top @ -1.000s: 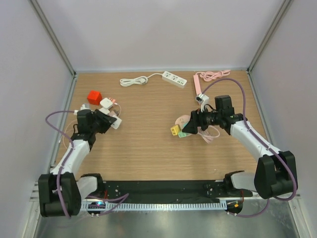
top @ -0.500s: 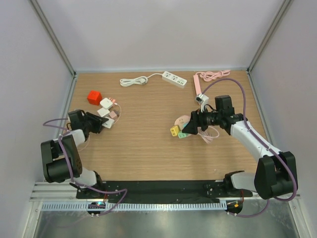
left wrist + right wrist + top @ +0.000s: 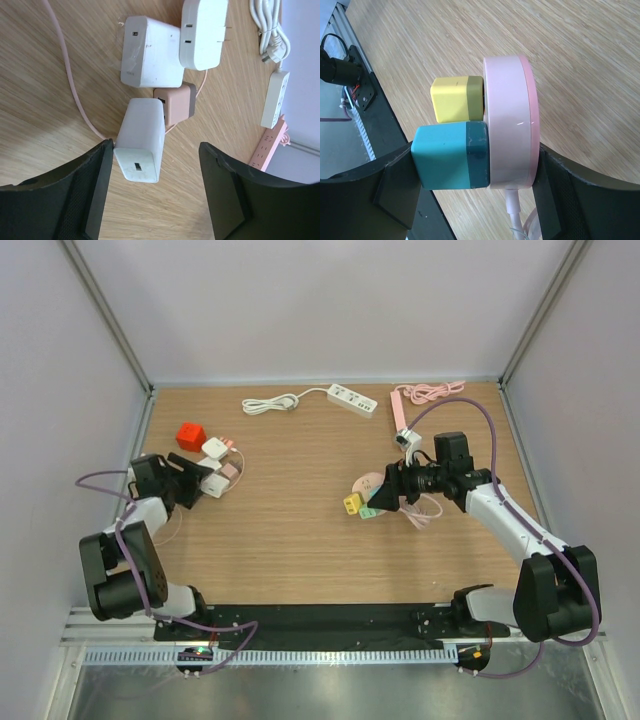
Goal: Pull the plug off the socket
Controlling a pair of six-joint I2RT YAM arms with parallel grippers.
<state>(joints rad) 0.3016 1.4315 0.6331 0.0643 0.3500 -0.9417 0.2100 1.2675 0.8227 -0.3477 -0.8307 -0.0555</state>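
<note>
A round pink socket (image 3: 512, 120) carries a teal plug (image 3: 450, 156) and a yellow plug (image 3: 456, 99), both still plugged in. My right gripper (image 3: 477, 172) is shut across the stack, one finger on the teal plug's outer end and the other on the socket's back. In the top view the socket (image 3: 372, 483) is held right of the table's middle by this gripper (image 3: 385, 498). My left gripper (image 3: 156, 190) is open at the table's left. A white charger (image 3: 141, 140) lies just inside its left finger.
A cluster of chargers lies by the left gripper: two white ones (image 3: 150, 52) (image 3: 202, 32) and a pink-brown one (image 3: 175, 102). A red cube (image 3: 190, 435) sits behind them. A white power strip (image 3: 352, 398) and a pink power strip (image 3: 399, 412) lie at the back.
The left arm has folded back toward the left edge and its gripper has opened at the charger cluster. The right arm and the socket have not moved.
</note>
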